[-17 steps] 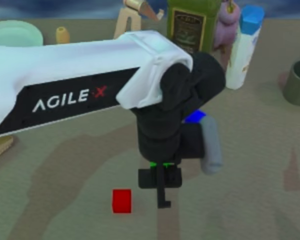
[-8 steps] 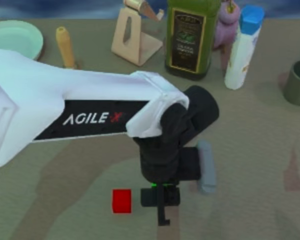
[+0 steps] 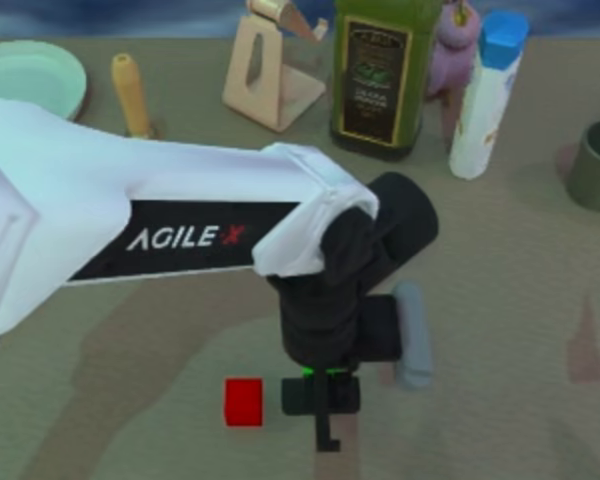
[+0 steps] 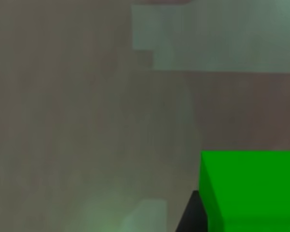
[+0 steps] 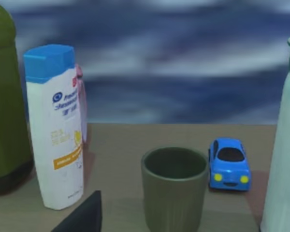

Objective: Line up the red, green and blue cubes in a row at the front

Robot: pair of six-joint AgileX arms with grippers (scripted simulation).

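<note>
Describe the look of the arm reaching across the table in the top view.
The left arm has a glossy white shell with a black panel reading AGILEX in white, the X red. Its wrist is black and bulky with a grey cylinder alongside, and its hand is black.

My left arm (image 3: 160, 240) reaches in from nine o'clock across the table, its black wrist bent straight down near the front edge at about six o'clock. The left gripper (image 3: 321, 395) points downward, seemingly clamped on something green. My right arm is out of the overhead view.
</note>
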